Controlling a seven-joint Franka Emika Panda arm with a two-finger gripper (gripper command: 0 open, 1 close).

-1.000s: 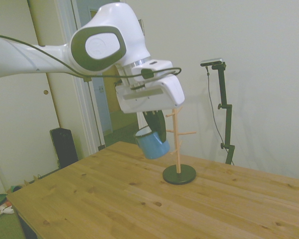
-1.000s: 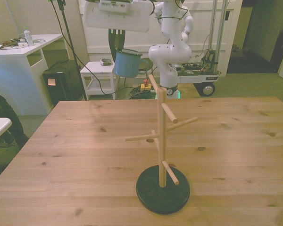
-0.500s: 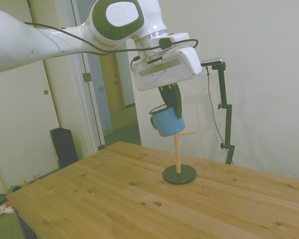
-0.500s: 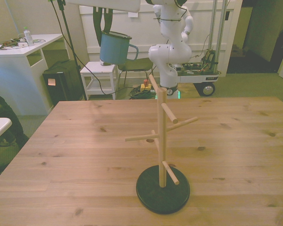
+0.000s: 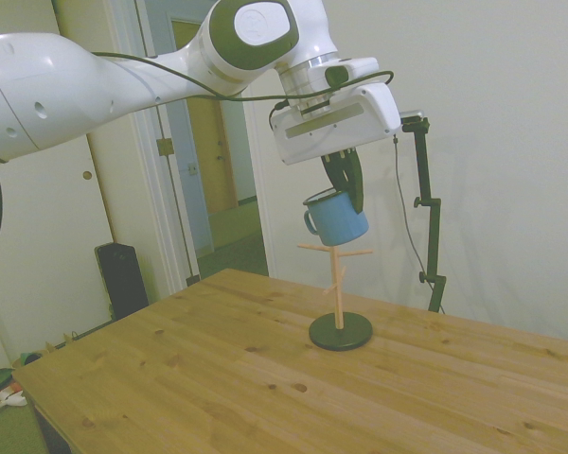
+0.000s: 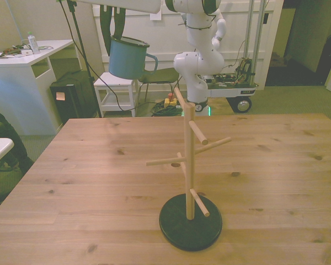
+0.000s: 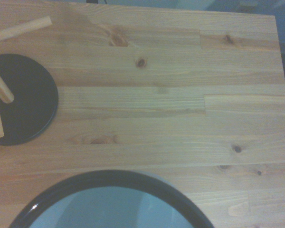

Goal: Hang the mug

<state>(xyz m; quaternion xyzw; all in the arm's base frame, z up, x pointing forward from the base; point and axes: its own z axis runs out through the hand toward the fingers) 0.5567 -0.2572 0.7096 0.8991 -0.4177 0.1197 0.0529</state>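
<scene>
The mug is clamped by its rim in the closed end effector and carried high above the table, up and left of the stand. Transport step. Next, the handle must be aligned with a peg.

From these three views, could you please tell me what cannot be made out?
- Wrist view: only the rim arc of the light-blue enamel mug shows; the frame edge cuts off its handle.
- Side view: the mug covers the top of the wooden peg stand.
- Front view: the tool is cropped by the top edge.
</scene>
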